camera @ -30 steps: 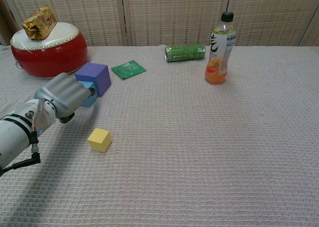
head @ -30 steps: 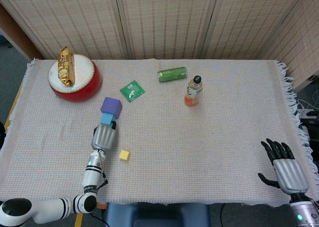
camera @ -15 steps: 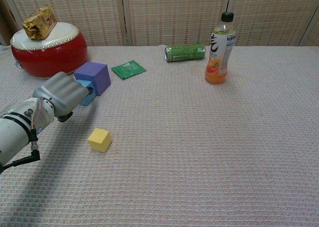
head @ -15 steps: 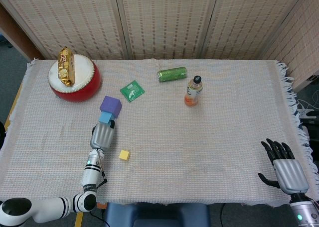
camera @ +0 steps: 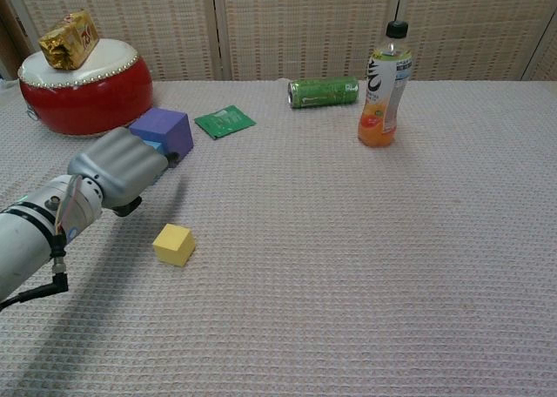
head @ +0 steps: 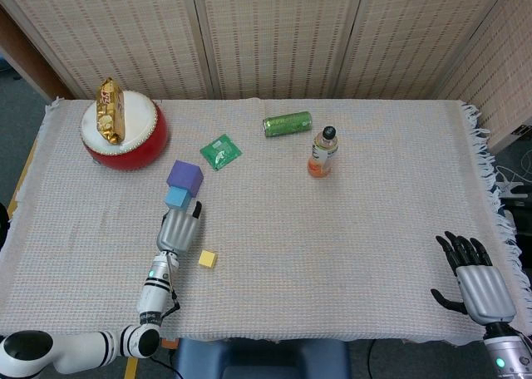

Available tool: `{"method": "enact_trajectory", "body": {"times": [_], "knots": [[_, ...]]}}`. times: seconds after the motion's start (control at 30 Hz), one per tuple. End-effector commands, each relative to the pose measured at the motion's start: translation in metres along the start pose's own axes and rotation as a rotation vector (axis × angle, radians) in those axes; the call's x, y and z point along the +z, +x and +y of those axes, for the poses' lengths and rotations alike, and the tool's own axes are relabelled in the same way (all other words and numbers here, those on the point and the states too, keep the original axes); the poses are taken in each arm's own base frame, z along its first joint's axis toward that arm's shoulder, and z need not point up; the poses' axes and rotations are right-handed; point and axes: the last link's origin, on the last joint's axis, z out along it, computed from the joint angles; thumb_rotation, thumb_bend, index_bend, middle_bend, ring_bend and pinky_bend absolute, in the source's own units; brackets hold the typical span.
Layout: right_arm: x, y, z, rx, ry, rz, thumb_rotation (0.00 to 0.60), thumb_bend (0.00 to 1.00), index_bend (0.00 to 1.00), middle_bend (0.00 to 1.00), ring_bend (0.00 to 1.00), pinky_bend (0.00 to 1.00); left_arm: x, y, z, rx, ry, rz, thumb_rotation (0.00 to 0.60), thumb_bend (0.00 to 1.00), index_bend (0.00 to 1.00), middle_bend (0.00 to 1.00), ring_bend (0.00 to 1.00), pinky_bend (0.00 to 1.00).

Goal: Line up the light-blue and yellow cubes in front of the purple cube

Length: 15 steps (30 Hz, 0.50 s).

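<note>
Light-blue cube (head: pixel 176 198) sits touching the purple cube (head: pixel 185 178), left of centre. Your left hand (head: pixel 177 230) is just below it, fingers loose, holding nothing. Yellow cube (head: pixel 207 258) is still apart, needs placing. Your right hand (head: pixel 477 281), lower right, is spread and empty.

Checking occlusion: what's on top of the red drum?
A gold foil packet lies on the red drum, overhanging its back edge. The drum top under the packet is covered.

Purple cube (head: pixel 185 177) sits flat on the cloth. Light-blue cube (head: pixel 176 198) touches it at 7 o'clock. Yellow cube (head: pixel 208 258) lies apart, at 5 o'clock, unaligned.
</note>
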Motion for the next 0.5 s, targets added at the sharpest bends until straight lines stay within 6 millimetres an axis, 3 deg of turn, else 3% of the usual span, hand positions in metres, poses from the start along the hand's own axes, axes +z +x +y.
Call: {"method": "enact_trajectory", "body": {"times": [0.03,0.2,0.5], "knots": [[-0.001,0.000,0.000,0.000,0.001,0.000,0.500,0.00,0.00,0.00,0.00,0.00,-0.014,0.002,0.000,0.011,-0.014,0.024,0.600,0.43,0.15,1.00,1.00,1.00],[-0.002,0.002,0.000,0.002,0.002,0.008,0.500,0.00,0.00,0.00,0.00,0.00,-0.035,-0.005,-0.018,0.031,0.018,-0.005,0.600,0.43,0.17,1.00,1.00,1.00],[-0.003,0.001,-0.003,0.001,0.011,0.007,0.500,0.00,0.00,0.00,0.00,0.00,-0.036,-0.012,-0.029,0.034,0.037,-0.058,0.600,0.43,0.21,1.00,1.00,1.00]]}}
